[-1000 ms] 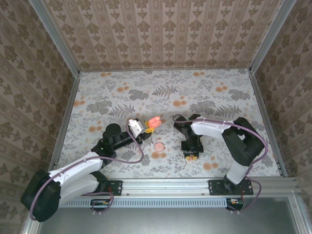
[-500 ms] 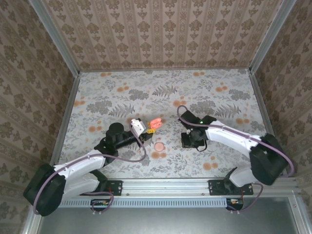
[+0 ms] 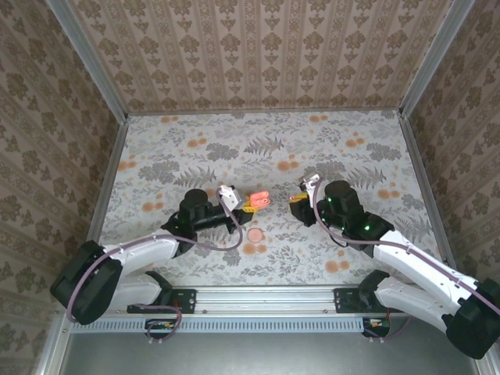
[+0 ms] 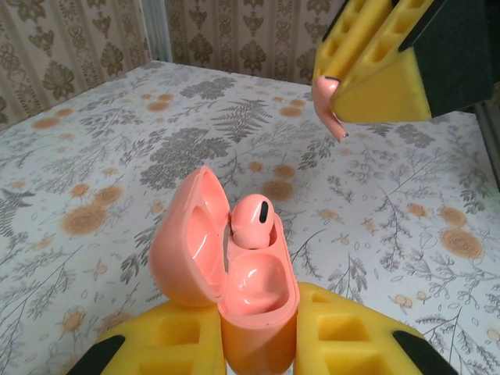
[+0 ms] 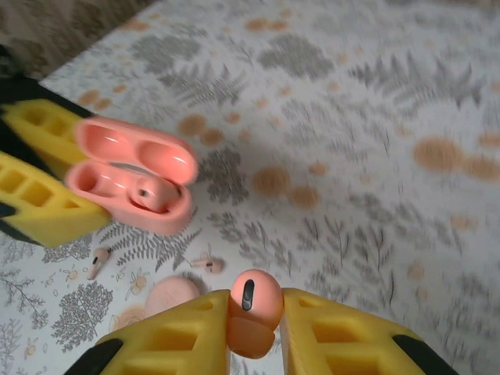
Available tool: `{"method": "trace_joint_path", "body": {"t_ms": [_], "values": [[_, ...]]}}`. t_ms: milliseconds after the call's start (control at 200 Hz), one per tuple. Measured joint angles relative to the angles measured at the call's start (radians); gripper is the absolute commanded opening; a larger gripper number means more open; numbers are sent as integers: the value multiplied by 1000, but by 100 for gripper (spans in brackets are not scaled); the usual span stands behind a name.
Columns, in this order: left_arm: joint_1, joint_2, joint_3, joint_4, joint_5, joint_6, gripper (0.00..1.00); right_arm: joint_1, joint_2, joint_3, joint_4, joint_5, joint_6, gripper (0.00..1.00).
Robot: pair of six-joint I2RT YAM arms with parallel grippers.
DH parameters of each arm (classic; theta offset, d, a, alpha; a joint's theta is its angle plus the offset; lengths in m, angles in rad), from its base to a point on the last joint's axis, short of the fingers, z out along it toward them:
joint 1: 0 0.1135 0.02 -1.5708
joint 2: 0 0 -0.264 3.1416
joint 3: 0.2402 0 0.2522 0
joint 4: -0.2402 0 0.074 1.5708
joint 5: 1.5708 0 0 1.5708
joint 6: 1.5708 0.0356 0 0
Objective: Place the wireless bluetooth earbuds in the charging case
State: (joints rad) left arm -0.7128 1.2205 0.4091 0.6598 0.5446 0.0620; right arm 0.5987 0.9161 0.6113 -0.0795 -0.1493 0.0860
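**Salmon-pink plastic earbud (image 5: 251, 301) is waiting for the free socket**

Right end effector (image 5: 254, 320) is pinching this tiny rounded earbud between its yellow ribbed pads (image 5: 344, 336), with the stem poking out below them. Well apart from it, ahead and to its left, the left end effector (image 4: 259, 348) is pressing shut on the base of the salmon-pink, pill-shaped plastic charging case (image 4: 262, 316). It is holding the case off the floral-printed surface (image 3: 351, 148), with the hinged lid (image 4: 187, 246) standing open.

A second salmon-pink earbud (image 4: 251, 221) is already sitting in the socket farther from the left end effector's pads. The hollow socket (image 4: 258, 277) nearer them is lying empty.

The step is calling for:
- lining the stem up with that empty hollow;
- coming down along its axis rather than sideways;
- letting go only once the bud is bottoming out;
- keeping the case steady and mouth-up in the left end effector.

The raised lid and the seated bud are crowding the approach, and a wide pad could be knocking either one.

Just ahead of the right end effector and to its left, a round flat pink disc (image 5: 173, 295) and two tiny pale bits (image 5: 98, 262) are lying on the surface. The bits are too small to identify. Neither they nor the disc seem to be blocking the way.
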Motion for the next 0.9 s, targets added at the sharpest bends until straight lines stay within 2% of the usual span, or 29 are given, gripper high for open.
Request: {"method": "trace_joint_path", "body": {"t_ms": [170,430,640,900], "values": [[0,50,43,8,80,-15,19,-13,5,-2,108,-105,-133,22],[0,76,66,28,176,-33,19,-16,98,11,203,-261,-295,22],[0,76,72,29,211,-42,19,-16,139,11,273,-379,-414,22],[1,76,73,29,227,-44,19,-16,195,27,312,-444,-455,22]]}}
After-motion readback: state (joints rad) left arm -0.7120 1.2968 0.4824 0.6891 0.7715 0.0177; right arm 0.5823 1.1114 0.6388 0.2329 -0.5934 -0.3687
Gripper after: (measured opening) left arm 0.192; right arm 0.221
